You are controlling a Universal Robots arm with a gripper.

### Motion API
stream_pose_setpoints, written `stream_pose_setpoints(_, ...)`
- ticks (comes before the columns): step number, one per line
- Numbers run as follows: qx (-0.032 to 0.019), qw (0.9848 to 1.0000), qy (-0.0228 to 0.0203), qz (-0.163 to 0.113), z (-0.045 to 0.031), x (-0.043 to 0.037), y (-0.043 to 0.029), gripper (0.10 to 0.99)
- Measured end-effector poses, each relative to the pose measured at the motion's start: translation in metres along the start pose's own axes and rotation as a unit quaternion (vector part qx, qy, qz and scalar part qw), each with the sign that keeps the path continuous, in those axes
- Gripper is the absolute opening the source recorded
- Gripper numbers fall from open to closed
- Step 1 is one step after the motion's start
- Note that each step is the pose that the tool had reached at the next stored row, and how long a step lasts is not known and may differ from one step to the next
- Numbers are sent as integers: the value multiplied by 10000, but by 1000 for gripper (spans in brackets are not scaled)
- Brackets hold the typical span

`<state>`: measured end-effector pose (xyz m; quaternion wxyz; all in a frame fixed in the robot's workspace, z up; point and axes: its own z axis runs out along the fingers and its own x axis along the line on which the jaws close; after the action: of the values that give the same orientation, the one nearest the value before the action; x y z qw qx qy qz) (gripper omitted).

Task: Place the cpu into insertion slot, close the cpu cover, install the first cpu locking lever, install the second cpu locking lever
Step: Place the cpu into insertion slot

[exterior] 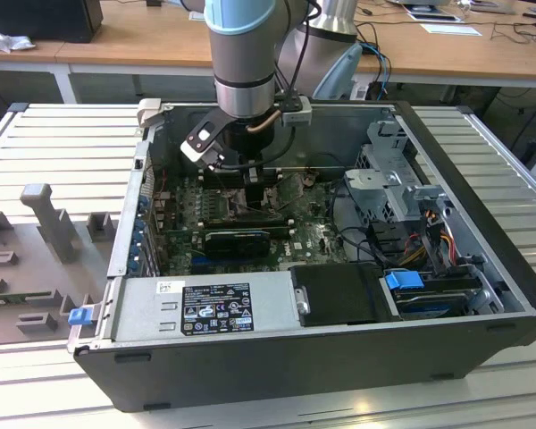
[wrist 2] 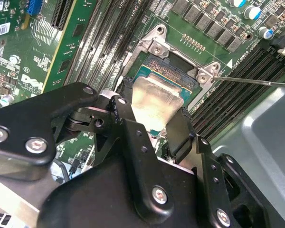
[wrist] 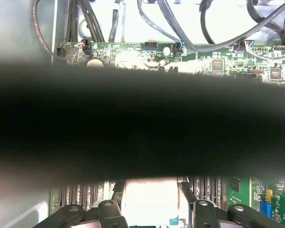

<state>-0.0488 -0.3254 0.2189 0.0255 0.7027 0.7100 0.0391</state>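
Note:
My gripper (wrist 2: 152, 108) reaches down into the open computer case (exterior: 482, 259), its black fingers (wrist 2: 128, 126) closed on two opposite edges of the cpu (wrist 2: 154, 95), a pale silvery square. The chip sits low over the insertion slot (wrist 2: 168, 72), whose silver rim (wrist 2: 156, 47) and green board surround it; I cannot tell if it is seated. In the first wrist view the cpu (wrist: 149, 204) shows between the fingers (wrist: 116, 190). A thin metal locking lever (wrist 2: 256, 81) lies free beside the socket. The cpu cover and the other lever are hidden. In the exterior view the gripper (exterior: 250, 183) is over the motherboard.
Long black memory slots (wrist 2: 104, 42) run beside the socket. A grey metal case part (wrist 2: 266, 137) stands close to the gripper. Loose cables (wrist: 180, 28) lie along the board's edge, with a drive cage (exterior: 393, 179) and power supply (exterior: 214, 304) inside the case.

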Motion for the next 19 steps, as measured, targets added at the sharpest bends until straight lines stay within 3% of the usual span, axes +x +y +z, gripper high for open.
stream_pose_setpoints(14, 2, 10000, 0, 0, 31, 0, -3, 529)
stream_pose_setpoints(19, 35, 10000, 0, 0, 52, 0, -5, 529)
